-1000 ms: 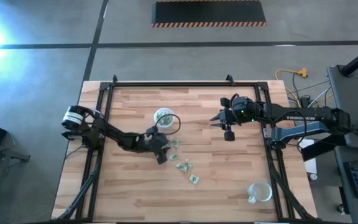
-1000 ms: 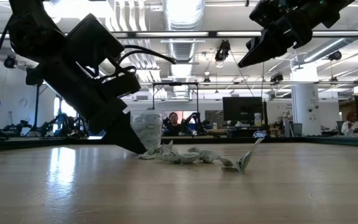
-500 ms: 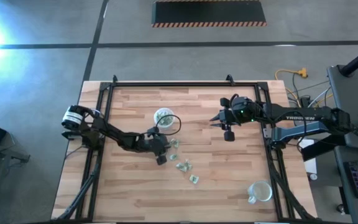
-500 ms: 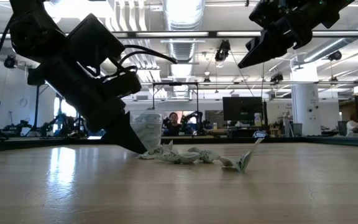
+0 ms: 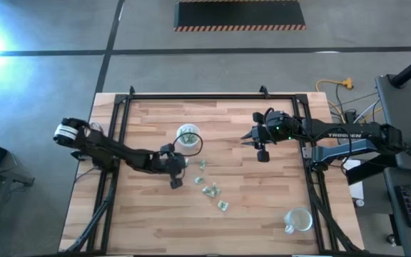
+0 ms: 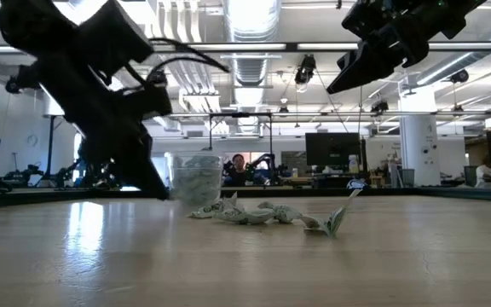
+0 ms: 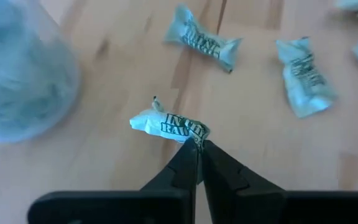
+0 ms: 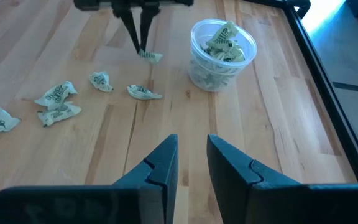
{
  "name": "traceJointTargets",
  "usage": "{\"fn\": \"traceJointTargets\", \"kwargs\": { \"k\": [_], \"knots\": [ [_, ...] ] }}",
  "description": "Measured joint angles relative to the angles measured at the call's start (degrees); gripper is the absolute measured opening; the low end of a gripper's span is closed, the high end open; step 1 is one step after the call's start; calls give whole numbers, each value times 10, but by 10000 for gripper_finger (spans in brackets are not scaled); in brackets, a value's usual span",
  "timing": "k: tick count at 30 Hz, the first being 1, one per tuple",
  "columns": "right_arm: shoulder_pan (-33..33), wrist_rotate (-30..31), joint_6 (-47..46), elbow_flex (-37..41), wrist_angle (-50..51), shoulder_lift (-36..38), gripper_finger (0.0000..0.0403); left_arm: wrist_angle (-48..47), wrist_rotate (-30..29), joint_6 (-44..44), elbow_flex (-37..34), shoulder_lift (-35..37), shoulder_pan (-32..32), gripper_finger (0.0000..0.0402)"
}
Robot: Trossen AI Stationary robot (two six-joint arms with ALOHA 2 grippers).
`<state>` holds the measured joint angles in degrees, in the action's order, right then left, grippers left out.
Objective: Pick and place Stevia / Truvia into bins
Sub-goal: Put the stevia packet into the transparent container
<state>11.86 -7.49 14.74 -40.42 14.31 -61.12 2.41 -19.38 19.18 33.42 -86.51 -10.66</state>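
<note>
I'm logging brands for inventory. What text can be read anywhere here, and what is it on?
"IN THE RAW", partly legible, on the sachet pinched by the left gripper.
"TROSSEN", small, barely legible, on the right arm.
Print on the other sachets: too blurred to read.

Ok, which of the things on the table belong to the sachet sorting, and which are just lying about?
Job:
- sachet pinched in the left gripper
- loose sachets on the table
- part-filled cup beside them
- second cup at the table's near right corner

Lying about:
- yellow cable beyond the table
- right gripper, hovering idle, holding nothing
</note>
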Motion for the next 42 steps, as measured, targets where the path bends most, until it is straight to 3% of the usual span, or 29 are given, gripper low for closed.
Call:
{"fn": "traceJointTargets", "kwargs": {
  "k": [8,17,25,32,38,42],
  "knots": [
    [0,0,0,0,-1,0,77,-65,-90,-19,-1,98,-12,1],
    [0,0,2,1,-1,0,71,-59,-191,-145,0,146,10,1],
    [0,0,2,1,-12,0,74,-58,-184,-207,3,142,78,1],
    [0,0,2,2,-13,-1,68,-32,-123,-247,3,142,123,1],
    [0,0,2,2,-13,-1,68,-24,-106,-278,4,141,150,1],
    [0,0,3,2,-14,-1,68,-17,-55,-305,4,139,171,1]
  ]
}}
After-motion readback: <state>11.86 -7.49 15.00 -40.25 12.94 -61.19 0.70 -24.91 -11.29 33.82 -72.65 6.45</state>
